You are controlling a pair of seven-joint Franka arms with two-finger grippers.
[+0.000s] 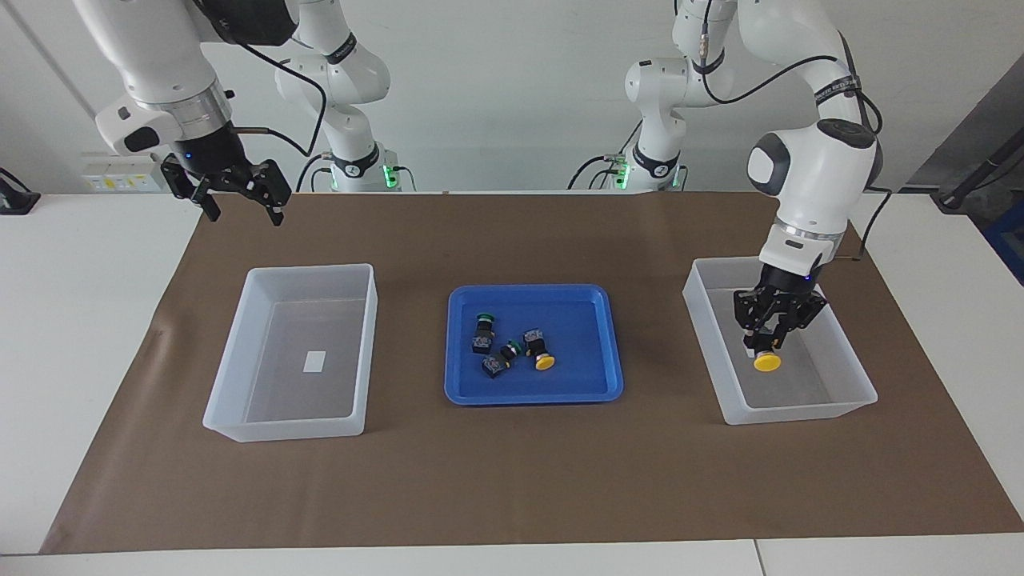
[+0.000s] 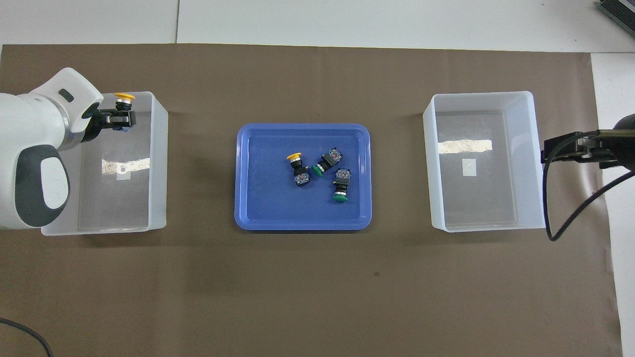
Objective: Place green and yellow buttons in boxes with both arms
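Note:
My left gripper [image 1: 768, 344] [image 2: 120, 119] is shut on the black body of a yellow button [image 1: 767, 363] [image 2: 124, 96]. It holds the button, cap sideways, over the inside of the box [image 1: 800, 410] [image 2: 158, 163] at the left arm's end. In the blue tray [image 1: 584, 336] [image 2: 268, 188] lie a yellow button [image 1: 545, 362] [image 2: 294, 157] and two green buttons [image 1: 482, 319] [image 2: 340, 198], the second green one [image 1: 512, 347] [image 2: 317, 171] between them. My right gripper [image 1: 240, 210] [image 2: 565, 148] waits open, high over the mat's edge near the other box [image 1: 368, 320] [image 2: 429, 163].
A brown mat [image 1: 512, 480] [image 2: 317, 277] covers the middle of the white table. The tray sits between the two boxes. Each box has a small white label [image 1: 314, 362] [image 2: 469, 167] on its floor.

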